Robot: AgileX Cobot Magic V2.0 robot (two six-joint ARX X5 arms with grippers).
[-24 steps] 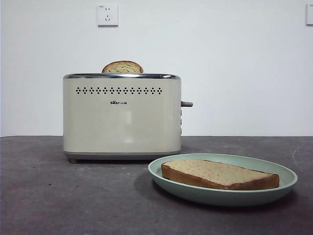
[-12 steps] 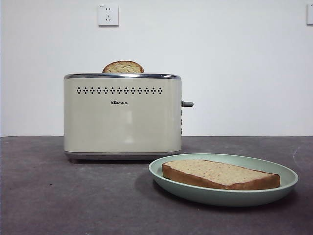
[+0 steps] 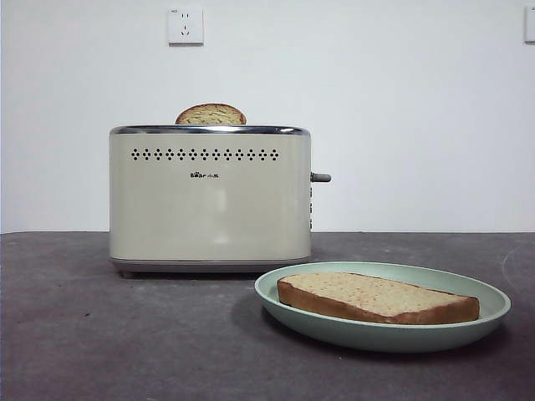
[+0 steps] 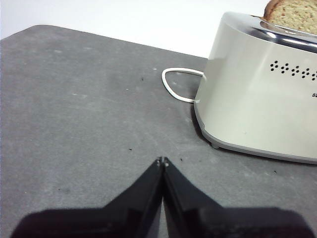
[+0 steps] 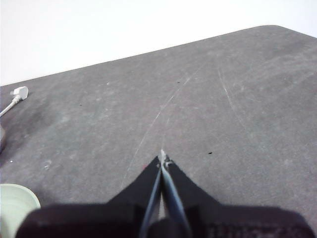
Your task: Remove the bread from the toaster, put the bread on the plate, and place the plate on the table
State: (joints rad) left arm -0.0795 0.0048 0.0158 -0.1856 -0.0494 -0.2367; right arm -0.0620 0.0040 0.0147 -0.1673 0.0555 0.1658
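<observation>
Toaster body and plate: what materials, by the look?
Toaster: cream shell with a soft sheen, likely painted metal or glossy plastic; the rim on top mirrors light like chrome. Plate: mint green, matte, evenly coloured with a smooth raised rim; plastic or glazed ceramic, cannot tell which.

toaster [image 3: 211,199] sits a hair further right than a second ago | plate [image 3: 493,302] likewise | bread [image 3: 378,297] likewise

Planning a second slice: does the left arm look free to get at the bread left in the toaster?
Probably yes. The second slice stands up out of the toaster slot, nothing covers it, and the left claw, shut and empty, waits over bare table beside the toaster.
</observation>
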